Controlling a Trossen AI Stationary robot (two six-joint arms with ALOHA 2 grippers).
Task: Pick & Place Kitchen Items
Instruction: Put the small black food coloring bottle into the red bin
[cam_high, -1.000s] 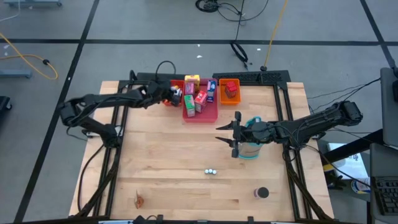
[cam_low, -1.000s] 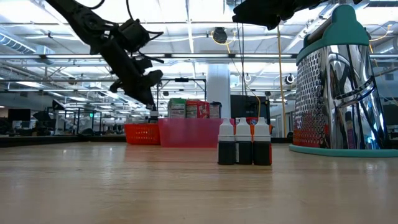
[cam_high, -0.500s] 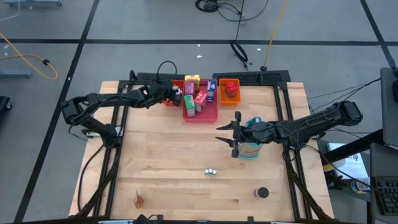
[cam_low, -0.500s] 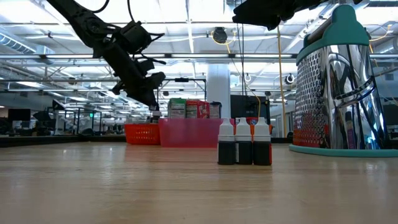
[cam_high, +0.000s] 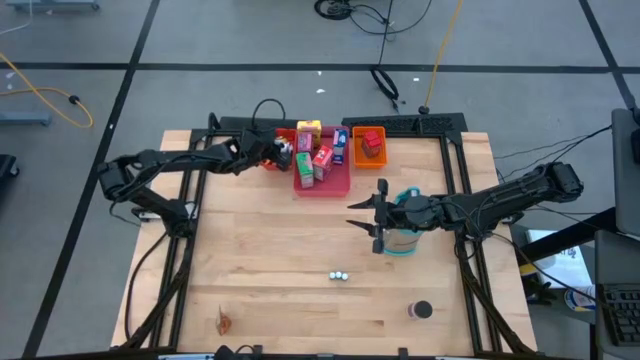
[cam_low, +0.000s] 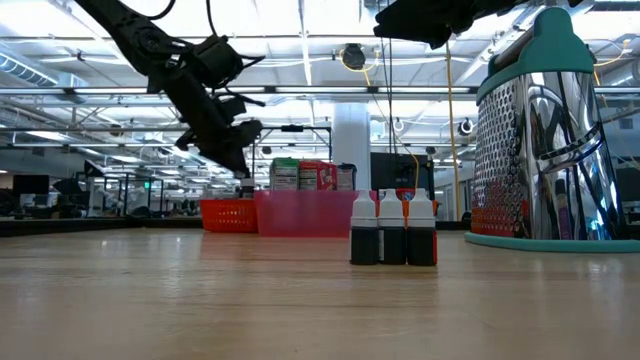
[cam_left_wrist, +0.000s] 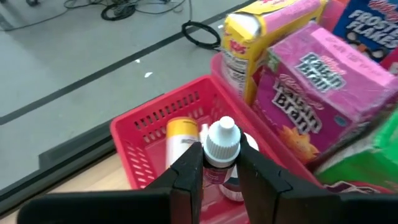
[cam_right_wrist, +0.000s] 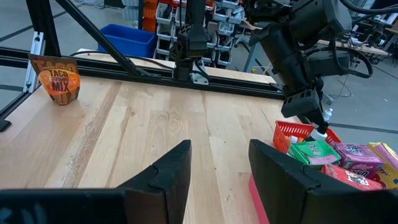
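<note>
My left gripper (cam_high: 281, 152) hangs over the red basket (cam_left_wrist: 149, 124) at the table's far side, shut on a tiny bottle (cam_left_wrist: 221, 146) with a white cap. Another bottle with a yellow cap (cam_left_wrist: 179, 134) lies in the basket. Beside it, the pink tray (cam_high: 322, 180) holds food boxes: purple (cam_left_wrist: 317, 93), yellow (cam_left_wrist: 261, 37), green (cam_right_wrist: 311, 151). My right gripper (cam_right_wrist: 217, 168) hovers open over the table's middle, by the teal-and-steel grater (cam_low: 545, 130). Three tiny bottles (cam_low: 393, 230) stand on the table. A dark round can (cam_high: 421, 311) sits near the front. My left gripper pinches the tiny bottle's body just below its white cap (cam_left_wrist: 217, 167) between its two fingers. The fingers slant down from the table's left side. The bottle stands upright over the basket; its base is hidden by the fingers, so whether it rests on the basket floor cannot be told.
An orange tray (cam_high: 369, 147) with a red block stands right of the pink tray. A taco mix packet (cam_right_wrist: 59, 81) sits at the table's near left corner. Bare wood lies between the trays and the three bottles.
</note>
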